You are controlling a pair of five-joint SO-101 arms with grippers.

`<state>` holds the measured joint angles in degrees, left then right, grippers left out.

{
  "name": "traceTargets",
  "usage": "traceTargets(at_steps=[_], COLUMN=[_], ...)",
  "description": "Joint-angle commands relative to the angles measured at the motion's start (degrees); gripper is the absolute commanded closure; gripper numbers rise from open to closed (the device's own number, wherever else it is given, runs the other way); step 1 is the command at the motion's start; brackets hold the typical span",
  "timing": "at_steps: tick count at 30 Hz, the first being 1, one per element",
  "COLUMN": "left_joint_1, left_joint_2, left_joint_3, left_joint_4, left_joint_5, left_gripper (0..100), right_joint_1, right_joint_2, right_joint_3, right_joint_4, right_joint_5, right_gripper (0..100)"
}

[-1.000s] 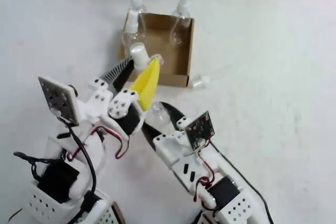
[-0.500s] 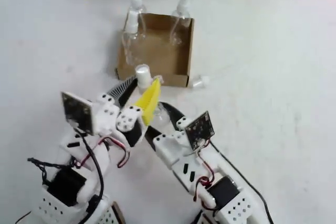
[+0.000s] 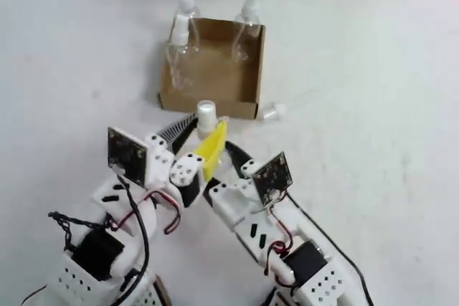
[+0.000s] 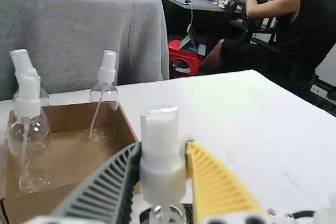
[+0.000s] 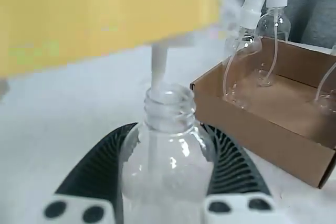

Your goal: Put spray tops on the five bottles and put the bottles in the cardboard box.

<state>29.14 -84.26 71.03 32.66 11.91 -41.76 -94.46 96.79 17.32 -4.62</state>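
- Fingers (image 4: 215, 182) of the left gripper (image 4: 161, 149), one grey and one yellow, are clenched on a white spray top (image 4: 160, 161), pinching it from both sides and holding it upright
- black fingers (image 5: 233, 163) of the right gripper (image 5: 168, 148) clasp a clear bottle (image 5: 165, 177) around its body; the bottle stands upright with its neck open
- the spray top sits directly above that bottle; its white dip tube (image 5: 157, 64) reaches down into the open neck, and the head is not seated on the neck
- from the high view, the left gripper (image 3: 206, 125) and its spray top (image 3: 206, 112) are just in front of the cardboard box (image 3: 208, 102), near the middle of its front wall
- three bottles (image 3: 179, 41) with tops fitted stand upright in the cardboard box; two are on its left side and one is at the far right corner
- a loose white top (image 3: 272, 111) lies on the tabletop (image 3: 358, 69), just beside the box's front right corner
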Motion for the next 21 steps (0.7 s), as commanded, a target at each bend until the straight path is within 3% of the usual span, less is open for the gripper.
traceTargets(at_steps=[1, 12, 21], left_joint_1=[4.3, 4.6, 4.3], left_joint_2=[-3.7, -4.7, -5.0], left_joint_3=[-0.4, 0.0, 3.3], left_joint_4=[1.5, 7.4, 4.1], left_joint_5=[-1.4, -4.3, -4.3], left_gripper=[98, 98, 94], right_joint_1=[-0.1, 0.8, 1.5], right_joint_2=[-0.5, -0.6, -0.6], right_joint_3=[0.4, 0.4, 0.4], right_joint_4=[1.7, 1.7, 1.7], right_joint_5=[0.5, 0.5, 0.5], right_gripper=[98.2, 98.2, 98.2])
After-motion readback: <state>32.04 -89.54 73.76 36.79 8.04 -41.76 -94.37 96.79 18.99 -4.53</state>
